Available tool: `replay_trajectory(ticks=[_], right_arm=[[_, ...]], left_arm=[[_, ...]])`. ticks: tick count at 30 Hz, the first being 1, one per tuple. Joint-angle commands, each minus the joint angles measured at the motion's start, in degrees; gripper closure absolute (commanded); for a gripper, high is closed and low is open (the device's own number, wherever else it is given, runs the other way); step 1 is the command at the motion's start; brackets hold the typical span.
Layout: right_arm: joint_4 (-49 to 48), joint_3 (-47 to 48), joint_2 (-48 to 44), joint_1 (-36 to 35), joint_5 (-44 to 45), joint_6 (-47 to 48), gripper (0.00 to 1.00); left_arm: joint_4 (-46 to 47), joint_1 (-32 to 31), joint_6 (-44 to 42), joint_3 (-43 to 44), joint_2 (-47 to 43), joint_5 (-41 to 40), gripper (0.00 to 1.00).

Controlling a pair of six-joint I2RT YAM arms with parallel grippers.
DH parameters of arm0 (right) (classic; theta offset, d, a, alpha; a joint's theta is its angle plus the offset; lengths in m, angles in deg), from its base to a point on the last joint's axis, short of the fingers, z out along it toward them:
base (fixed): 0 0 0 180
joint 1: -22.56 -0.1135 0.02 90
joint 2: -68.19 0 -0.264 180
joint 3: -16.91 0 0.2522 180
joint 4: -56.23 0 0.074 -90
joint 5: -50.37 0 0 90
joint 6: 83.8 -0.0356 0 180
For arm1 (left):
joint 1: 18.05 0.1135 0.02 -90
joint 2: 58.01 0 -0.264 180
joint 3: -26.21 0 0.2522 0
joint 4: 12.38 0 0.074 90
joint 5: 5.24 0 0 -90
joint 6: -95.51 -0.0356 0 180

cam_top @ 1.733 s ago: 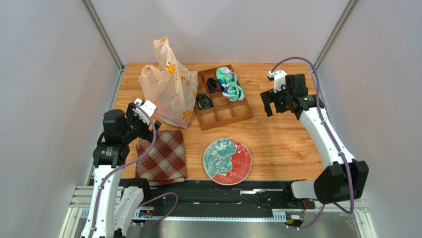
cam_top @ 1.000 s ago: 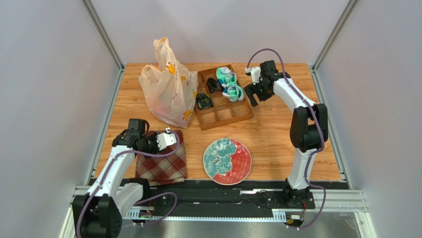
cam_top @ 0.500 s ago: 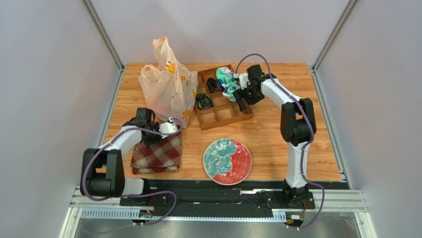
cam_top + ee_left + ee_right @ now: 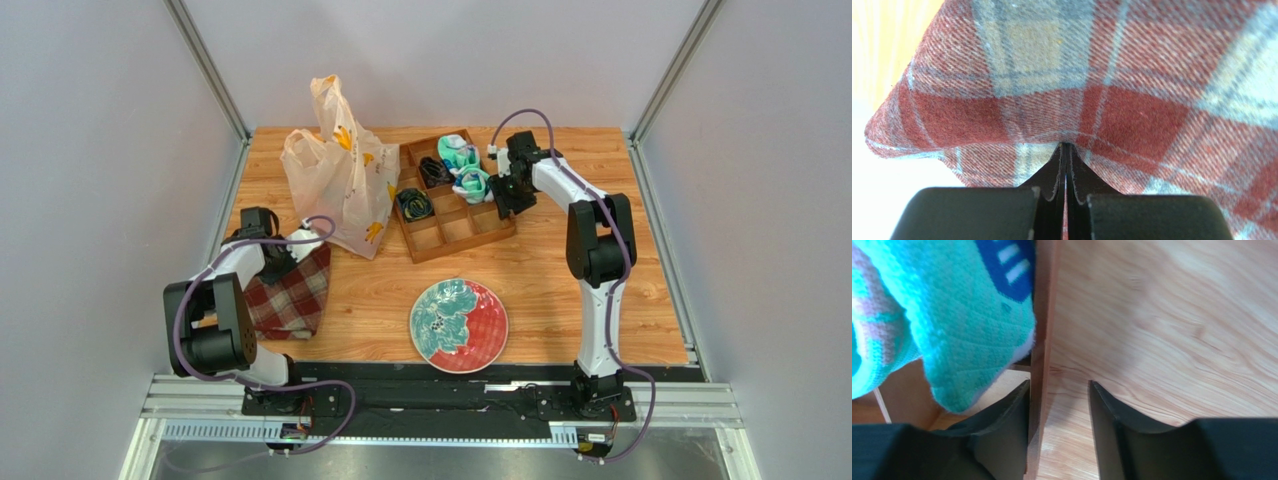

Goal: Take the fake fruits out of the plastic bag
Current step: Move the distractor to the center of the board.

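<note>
The plastic bag (image 4: 340, 185), cream-white with orange-yellow prints, stands at the back left of the table. The fake fruits are hidden; none shows through it. My left gripper (image 4: 305, 248) sits just in front of the bag's lower left and is shut on a corner of the red plaid cloth (image 4: 285, 295). In the left wrist view its jaws (image 4: 1066, 145) pinch a fold of the cloth (image 4: 1132, 100). My right gripper (image 4: 505, 200) is open astride the right wall of the wooden tray (image 4: 455, 232). One finger is inside the tray, against the wall (image 4: 1041, 340); the other is outside, with a gap (image 4: 1059, 385).
The wooden compartment tray holds rolled teal socks (image 4: 952, 315) and dark rolled items (image 4: 412, 203), right beside the bag. A teal-and-red plate (image 4: 458, 325) lies near the front middle. The cloth is bunched at the table's left edge.
My left gripper shut on the plaid cloth and dragged it left and back, bunching it. My right gripper came down over the tray's right wall and its jaws narrowed.
</note>
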Motion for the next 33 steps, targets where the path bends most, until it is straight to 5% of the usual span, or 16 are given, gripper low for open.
replay_trajectory(ticks=[1, 12, 18, 21, 22, 25, 28, 33], right_arm=[[-3.44, 1.14, -1.56, 5.7, 6.95, -4.11, 0.54], [-4.93, -5.1, -8.67, 17.49, 10.13, -5.6, 0.6], [-4.94, -5.37, -19.04, 16.89, 6.28, -8.15, 0.33], [-3.71, -5.98, -27.12, 13.9, 4.0, -5.44, 0.22], [-3.62, -7.98, -28.88, 13.46, 2.59, -4.38, 0.21], [-2.04, -14.55, -34.6, 8.28, -8.37, 0.62, 0.21], [1.74, -19.06, -36.02, 2.31, -15.96, 4.68, 0.28], [-0.27, -17.68, -35.14, -6.39, -19.05, 1.53, 0.28]], left_arm=[[-6.11, 0.99, -0.04, 1.45, -3.79, 4.65, 1.0], [-8.4, 0.99, 5.85, 2.25, -12.68, 11.87, 0.99], [-12.43, 1.08, 8.13, 1.45, -20.67, 15.03, 0.94], [-15.25, 1.08, 9.36, 2.15, -26.03, 18.19, 0.77], [-16.3, 1.08, 10.67, 2.42, -27.26, 19.94, 0.61], [-17.01, 0.91, 14.09, 4.26, -31.31, 22.93, 0.35], [-16.66, 0.73, 19.7, 7.59, -32.37, 26.0, 0.22], [-11.58, 0.64, 36.3, 20.15, -26.76, 28.13, 0.21]])
